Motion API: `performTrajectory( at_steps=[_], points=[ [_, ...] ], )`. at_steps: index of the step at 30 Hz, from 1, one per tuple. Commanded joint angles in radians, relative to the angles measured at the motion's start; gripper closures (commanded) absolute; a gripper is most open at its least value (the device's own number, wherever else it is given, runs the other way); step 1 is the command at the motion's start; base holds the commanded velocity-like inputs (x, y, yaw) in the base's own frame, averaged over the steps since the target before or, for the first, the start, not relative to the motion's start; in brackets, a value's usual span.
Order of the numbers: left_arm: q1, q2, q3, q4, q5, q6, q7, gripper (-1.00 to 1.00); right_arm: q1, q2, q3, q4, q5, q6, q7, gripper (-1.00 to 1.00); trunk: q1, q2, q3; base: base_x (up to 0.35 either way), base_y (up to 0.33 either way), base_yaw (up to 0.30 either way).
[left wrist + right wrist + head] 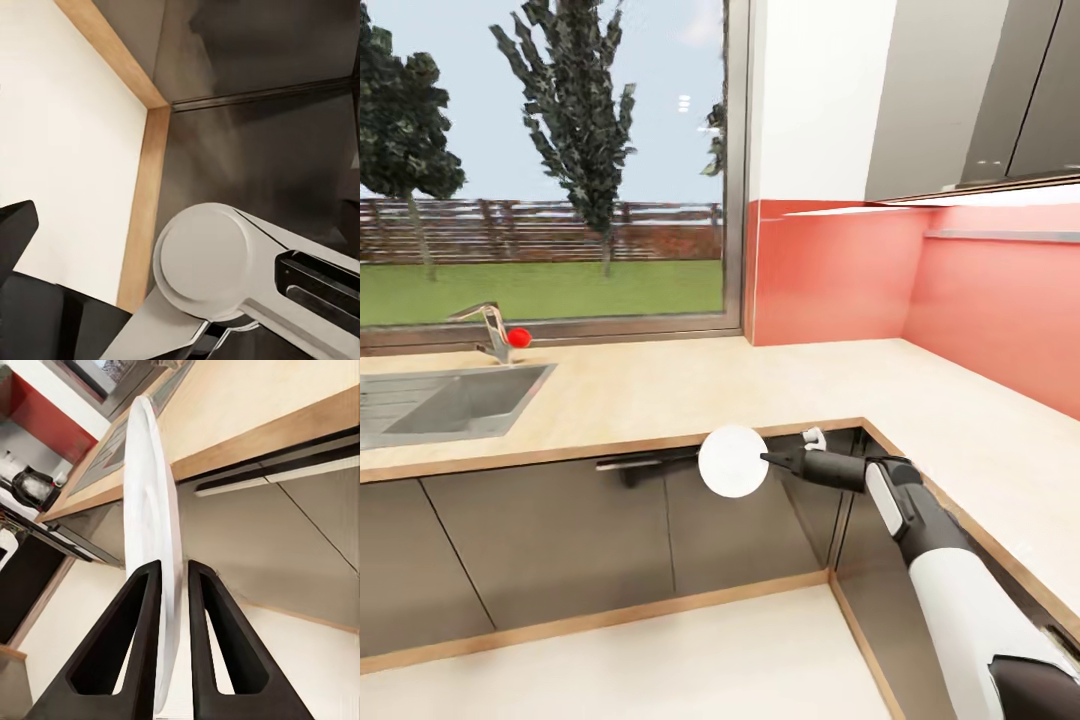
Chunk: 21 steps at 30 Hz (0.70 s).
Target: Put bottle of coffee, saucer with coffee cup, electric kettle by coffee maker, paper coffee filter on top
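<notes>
One white saucer [732, 461] pinched on edge in the right gripper [768, 459], at six o'clock below the countertop [690, 390] front edge, sink [455, 402] at nine o'clock, left gripper's state unclear.

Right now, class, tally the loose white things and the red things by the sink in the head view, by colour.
White: 1, the saucer clamped in the right gripper.
Red: 1, a small ball beside the tap.
Total: 2.

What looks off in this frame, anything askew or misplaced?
The saucer is on edge, not flat: the right gripper pinches its rim and holds it in mid-air before the cabinet fronts, below the countertop edge. Nothing spilled or damaged.
</notes>
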State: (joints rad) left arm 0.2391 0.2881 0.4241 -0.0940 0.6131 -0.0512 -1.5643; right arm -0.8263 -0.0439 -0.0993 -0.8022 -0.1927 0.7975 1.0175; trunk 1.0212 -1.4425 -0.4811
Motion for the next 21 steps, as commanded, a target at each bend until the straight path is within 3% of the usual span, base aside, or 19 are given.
performTrajectory(
  at_steps=[1,12,14,17,21],
  points=[
    [0.0,0.0,-0.008,-0.001,0.01,-0.005,-0.001,-1.0,0.0,0.0,-0.001,0.0,-0.004,0.007,0.004,1.0,0.0,0.0,-0.001,0.0,0.0,0.261],
    [0.001,-0.001,-0.017,-0.001,0.01,-0.006,0.013,-1.0,-0.005,0.001,0.002,-0.012,-0.004,0.012,0.003,1.0,0.0,0.0,-0.001,0.0,0.0,0.269],
    [0.001,-0.002,-0.016,-0.001,0.01,-0.006,0.027,-1.0,-0.011,0.007,0.001,-0.094,-0.009,0.041,0.002,1.0,0.0,0.0,-0.001,0.0,0.0,0.271],
    [0.001,-0.003,-0.017,-0.001,0.01,-0.006,0.034,-1.0,-0.013,0.039,0.0,-0.251,-0.04,0.144,-0.003,1.0,0.0,0.0,-0.001,0.0,0.0,0.271],
    [0.001,-0.004,-0.015,-0.001,0.01,-0.006,0.037,-1.0,-0.014,0.069,0.0,-0.316,-0.053,0.178,-0.008,1.0,0.0,0.0,-0.001,0.0,0.0,0.271]
  ],
)
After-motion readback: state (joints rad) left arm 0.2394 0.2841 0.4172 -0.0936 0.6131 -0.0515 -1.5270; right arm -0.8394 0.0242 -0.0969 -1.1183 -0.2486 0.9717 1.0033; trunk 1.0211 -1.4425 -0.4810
